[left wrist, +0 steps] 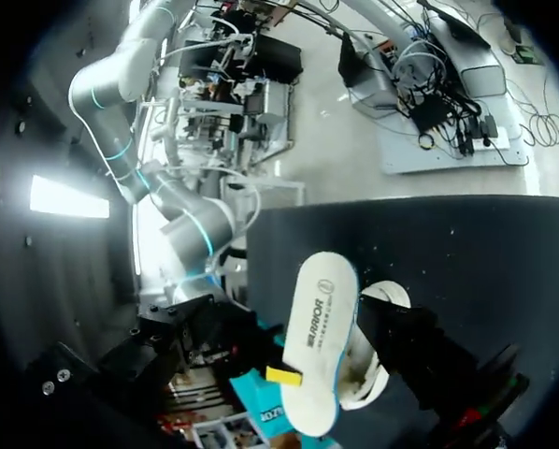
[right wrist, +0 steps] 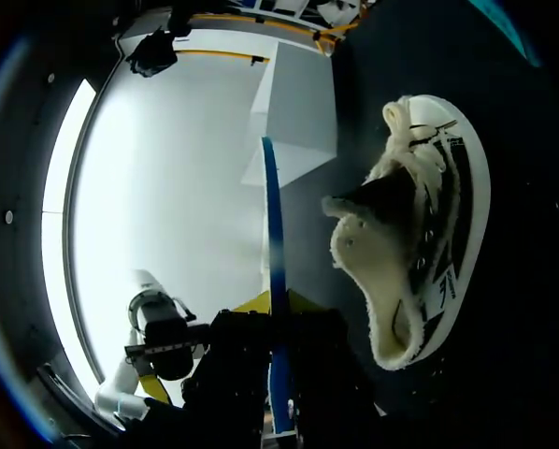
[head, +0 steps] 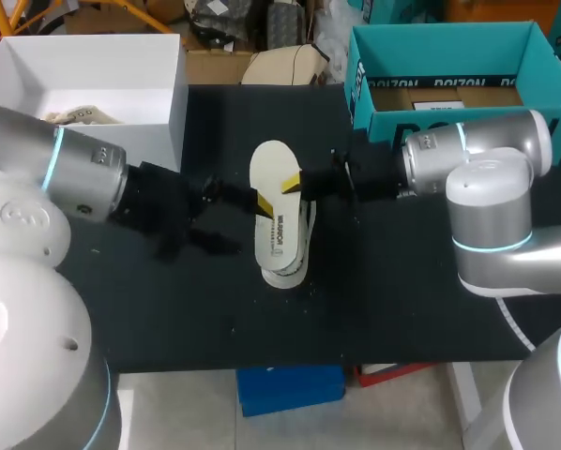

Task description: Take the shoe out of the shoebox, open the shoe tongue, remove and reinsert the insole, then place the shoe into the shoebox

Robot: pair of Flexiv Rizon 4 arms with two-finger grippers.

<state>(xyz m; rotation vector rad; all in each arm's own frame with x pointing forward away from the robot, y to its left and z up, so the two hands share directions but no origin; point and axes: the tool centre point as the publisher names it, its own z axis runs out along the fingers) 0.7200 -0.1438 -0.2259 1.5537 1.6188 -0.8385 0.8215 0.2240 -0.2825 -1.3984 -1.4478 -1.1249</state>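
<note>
— Between the right tool's yellow tips, what was there?

— The insole, seen edge-on from that wrist. The tool was closed on it from both faces, with barely more than the insole's thickness between the tips. It gripped one long edge, so the insole's length ran across the tool's line of reach.

— And the shoe?

— The shoe lay on the bench, just below and beside the held insole. Its fleecy mouth was turned toward the insole. Its long axis ran roughly parallel to the insole's, so also across the right tool's reach.

— Which arm was better placed?

— The right one, I judged, since it had the hold. Putting the insole back would call for tipping one end down into that mouth. The left tool was close to the insole's opposite long edge. It was fully open, but I could not tell whether it touched anything.

— Room to work?

— Bare bench lay all round the shoe, with its front edge well apart. Farther off, a white box stood beyond the left arm, and a teal box just behind the right arm. I could not tell which was the shoebox.
</note>
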